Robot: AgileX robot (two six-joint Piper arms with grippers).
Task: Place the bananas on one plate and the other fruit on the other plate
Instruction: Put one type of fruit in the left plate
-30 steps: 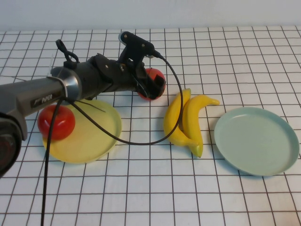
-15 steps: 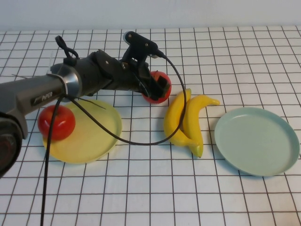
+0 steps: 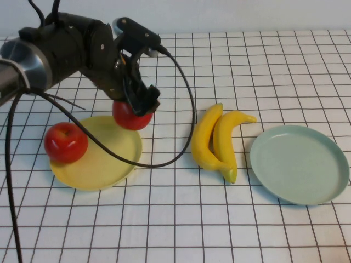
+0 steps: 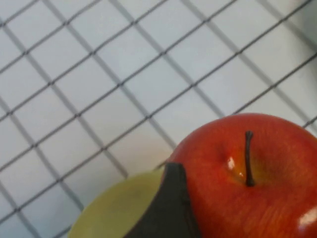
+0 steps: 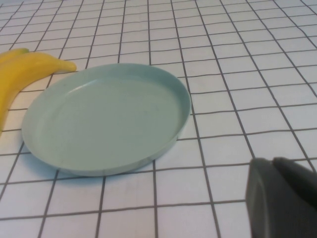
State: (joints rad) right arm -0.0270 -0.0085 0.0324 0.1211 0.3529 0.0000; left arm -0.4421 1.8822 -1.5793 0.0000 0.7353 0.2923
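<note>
Held apple point(image 3: 130, 116): red, glossy, pinched in your left gripper point(image 3: 137, 104), left of centre in the high view, hanging over the upper right rim of the yellow plate point(image 3: 107, 159). Your left wrist view shows the same apple point(image 4: 252, 173) stem up, a dark finger point(image 4: 168, 208) against its side and the plate's yellow edge point(image 4: 111, 210) beneath.

Second apple point(image 3: 66, 142): resting on the yellow plate's left side, well apart from the held one.

Yellow plate: lower left of the high view, flat on the gridded worktop point(image 3: 175, 230), carrying the one apple.

Bananas point(image 3: 216, 141): two, yellow, lying side by side and touching at the centre of the high view, on the worktop between the plates. Their tips point(image 5: 29, 67) show at the upper left of your right wrist view, just beside the green-blue plate's rim.

Green-blue plate point(image 3: 299, 163): right of the high view, nothing in it; also seen in the right wrist view point(image 5: 106, 121).

Right gripper point(image 5: 280, 198): only a dark part shows at the lower right of your right wrist view, near that plate; its jaws are shut, holding nothing.
</note>
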